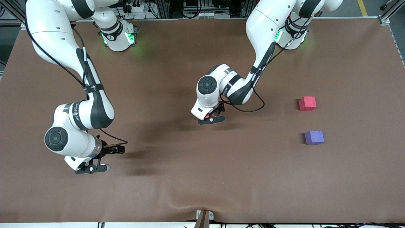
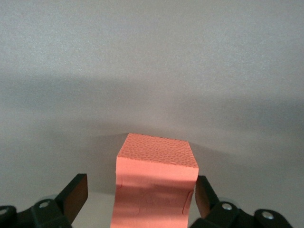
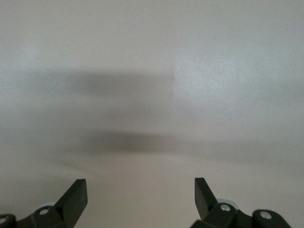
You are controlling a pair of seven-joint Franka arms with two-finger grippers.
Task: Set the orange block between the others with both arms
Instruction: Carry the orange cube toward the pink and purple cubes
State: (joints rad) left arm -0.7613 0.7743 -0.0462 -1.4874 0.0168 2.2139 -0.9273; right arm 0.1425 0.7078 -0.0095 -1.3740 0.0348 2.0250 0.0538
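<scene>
The orange block [image 2: 156,185] sits on the brown table mid-way along it, between the fingers of my left gripper [image 2: 141,190], which is open. One finger [image 2: 204,194] stands close against the block's side and the other finger [image 2: 76,194] has a clear gap. From the front only a sliver of the orange block [image 1: 208,116] shows under the left gripper [image 1: 215,115]. The pinkish-red cube [image 1: 307,103] and the purple cube [image 1: 314,137] lie apart toward the left arm's end, the purple one nearer the front camera. My right gripper [image 1: 104,158] hangs open and empty over bare table.
The brown cloth covers the whole table [image 1: 177,177] and wrinkles slightly near the front edge. A small bracket [image 1: 204,218] sticks up at the middle of the front edge. The right wrist view shows only bare cloth past the right gripper [image 3: 141,190].
</scene>
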